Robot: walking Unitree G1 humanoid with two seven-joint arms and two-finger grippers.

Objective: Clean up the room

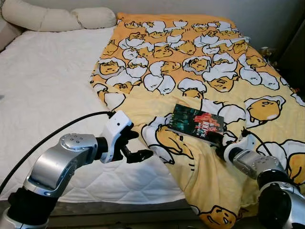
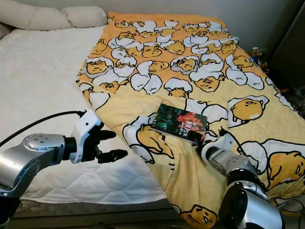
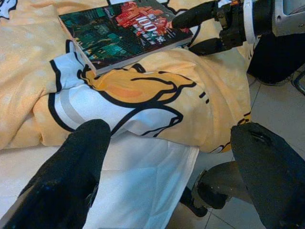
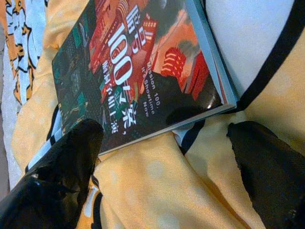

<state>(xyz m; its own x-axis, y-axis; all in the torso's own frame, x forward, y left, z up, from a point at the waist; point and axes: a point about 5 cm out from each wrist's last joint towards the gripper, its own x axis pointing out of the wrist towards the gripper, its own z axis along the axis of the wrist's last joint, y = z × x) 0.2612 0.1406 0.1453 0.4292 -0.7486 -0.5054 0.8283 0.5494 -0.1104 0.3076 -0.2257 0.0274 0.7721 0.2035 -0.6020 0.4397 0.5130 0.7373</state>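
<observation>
A dark book (image 1: 198, 123) with a red and green city cover lies flat on the yellow egg-print blanket (image 1: 190, 57) near the bed's front edge. My right gripper (image 4: 162, 157) is open at the book's near edge, with one finger (image 3: 195, 14) over the cover's corner and the other below the edge; nothing is gripped. My left gripper (image 1: 142, 145) hovers open over the white mattress (image 1: 47, 86), left of the blanket's edge and about a hand's width from the book, with nothing between its fingers (image 3: 71, 176).
Two cream pillows (image 1: 57, 19) lie at the head of the bed, far left. A dark piece of furniture (image 1: 296, 52) stands beside the bed on the right. Pale tiled floor (image 3: 276, 109) lies below the blanket's hanging edge.
</observation>
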